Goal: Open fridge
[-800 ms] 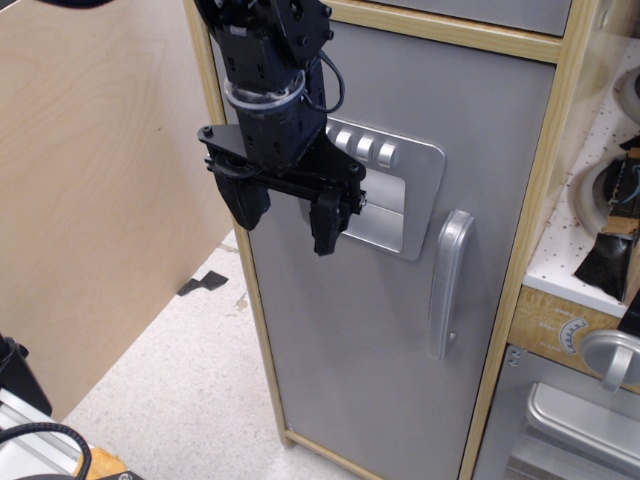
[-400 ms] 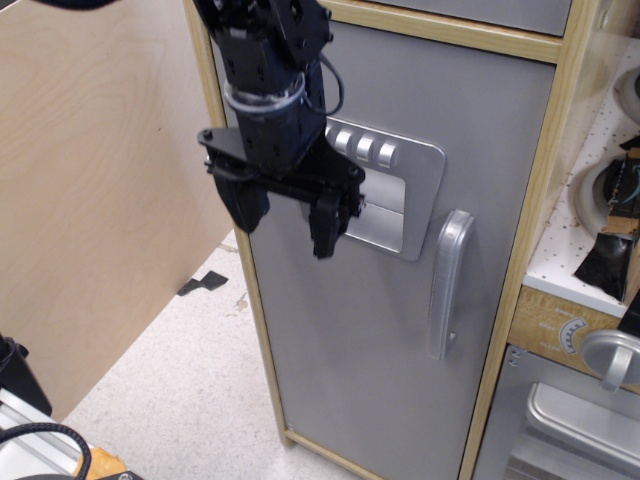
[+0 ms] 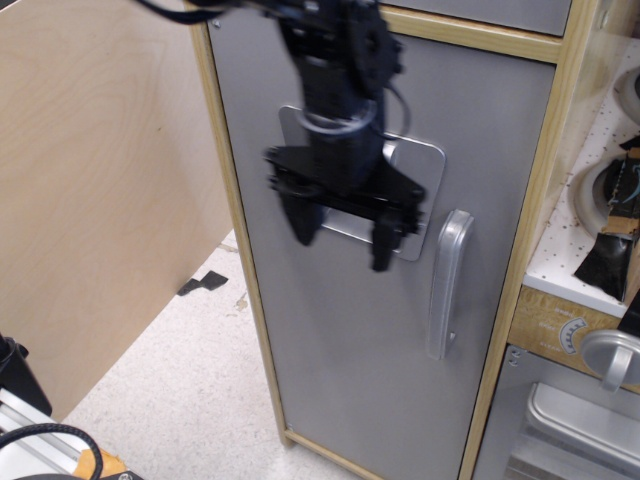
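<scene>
Even bright indoor light; motion-blurred fingers (image 3: 304, 218), sharp surroundings.

Fridge (image 3: 350, 330) — matt grey door in a pale wood frame; handle (image 3: 447, 283) — smooth, satin silver.

The fridge (image 3: 350, 350) has a flat grey door, pale wood frame and silver handle (image 3: 447, 280), the claw (image 3: 340, 228) is black, and the floor (image 3: 190, 400) is speckled white.

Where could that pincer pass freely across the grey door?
Bare door lies below the pincer, between the left wood frame and the handle. It is crowded higher up, where the arm covers the dispenser panel.
</scene>
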{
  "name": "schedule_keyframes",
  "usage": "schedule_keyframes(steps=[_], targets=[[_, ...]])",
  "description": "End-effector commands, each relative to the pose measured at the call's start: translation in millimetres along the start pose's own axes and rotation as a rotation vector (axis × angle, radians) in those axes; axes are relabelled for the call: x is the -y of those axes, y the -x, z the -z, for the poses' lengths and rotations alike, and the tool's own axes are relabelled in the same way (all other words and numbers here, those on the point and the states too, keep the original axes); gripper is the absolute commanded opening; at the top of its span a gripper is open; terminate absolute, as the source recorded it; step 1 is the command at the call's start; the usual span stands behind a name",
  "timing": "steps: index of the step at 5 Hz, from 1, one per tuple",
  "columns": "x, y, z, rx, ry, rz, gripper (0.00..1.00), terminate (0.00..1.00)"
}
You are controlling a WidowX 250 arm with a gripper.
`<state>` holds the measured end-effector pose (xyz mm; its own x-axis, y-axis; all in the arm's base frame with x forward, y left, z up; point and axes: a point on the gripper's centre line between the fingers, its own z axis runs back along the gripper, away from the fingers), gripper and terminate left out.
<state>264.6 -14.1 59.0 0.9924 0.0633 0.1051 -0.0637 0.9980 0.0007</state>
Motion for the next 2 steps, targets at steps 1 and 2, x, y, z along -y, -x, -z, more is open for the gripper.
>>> schedule_keyframes(steps=[1,2], targets=[[32,-47,23,0.177,0.044,0.019,1.00,0.00],[41,-54,37,0.227,0.056,0.010,1.00,0.00]])
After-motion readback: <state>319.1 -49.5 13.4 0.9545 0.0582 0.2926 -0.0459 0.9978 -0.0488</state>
